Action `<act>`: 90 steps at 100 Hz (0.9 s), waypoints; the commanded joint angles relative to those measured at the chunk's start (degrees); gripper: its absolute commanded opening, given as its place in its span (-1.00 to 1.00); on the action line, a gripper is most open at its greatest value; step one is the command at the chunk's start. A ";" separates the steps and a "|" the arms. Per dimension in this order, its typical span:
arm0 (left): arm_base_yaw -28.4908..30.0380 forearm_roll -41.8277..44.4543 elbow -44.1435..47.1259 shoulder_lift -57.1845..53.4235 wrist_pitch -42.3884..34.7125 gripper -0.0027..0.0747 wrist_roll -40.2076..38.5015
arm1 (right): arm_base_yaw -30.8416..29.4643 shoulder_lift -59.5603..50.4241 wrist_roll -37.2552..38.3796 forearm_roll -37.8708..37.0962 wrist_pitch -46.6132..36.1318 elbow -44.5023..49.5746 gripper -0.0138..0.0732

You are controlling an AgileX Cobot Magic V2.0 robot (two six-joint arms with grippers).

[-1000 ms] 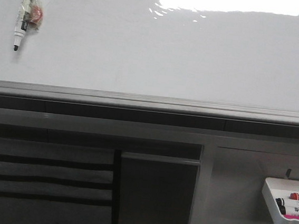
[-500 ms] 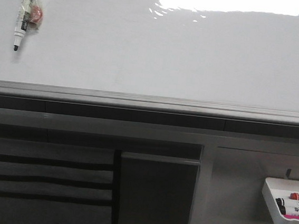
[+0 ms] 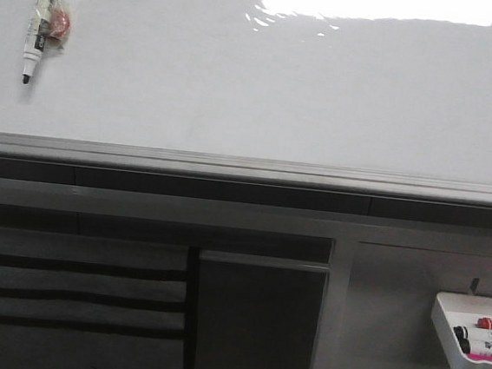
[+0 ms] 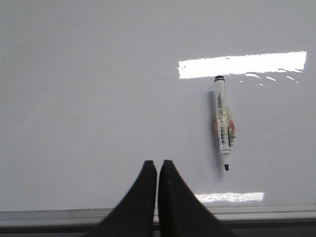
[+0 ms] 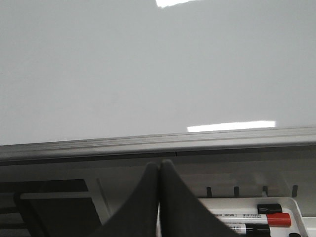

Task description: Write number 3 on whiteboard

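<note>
whiteboard, big, shiny and white with a grey metal rail, fills the top of the front view, with no writing on it. a white marker pen sticks to it at the upper left, tip down. both black grippers are pressed together, holding nothing.

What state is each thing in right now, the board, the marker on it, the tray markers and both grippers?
whiteboard: blank, no 3 written yet.
marker: uncapped, stuck upright on the board, tip down.
tray: holds capped markers, one red-capped.
left gripper: shut, empty, in front of the board.
right gripper: shut, empty, near the rail.
</note>
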 commanded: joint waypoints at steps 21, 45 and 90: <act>-0.04 -0.34 0.38 -1.65 -4.32 -0.98 -0.58 | -0.40 -0.97 -0.37 0.11 -4.30 1.62 -0.84; -0.04 -1.57 -0.64 -1.65 -2.84 -0.98 -0.58 | -0.40 -0.86 -0.37 0.50 -7.80 -0.36 -0.84; -0.17 -3.73 -28.25 13.67 28.01 -0.98 0.20 | -0.40 16.34 -1.69 -0.73 13.67 -28.41 -0.84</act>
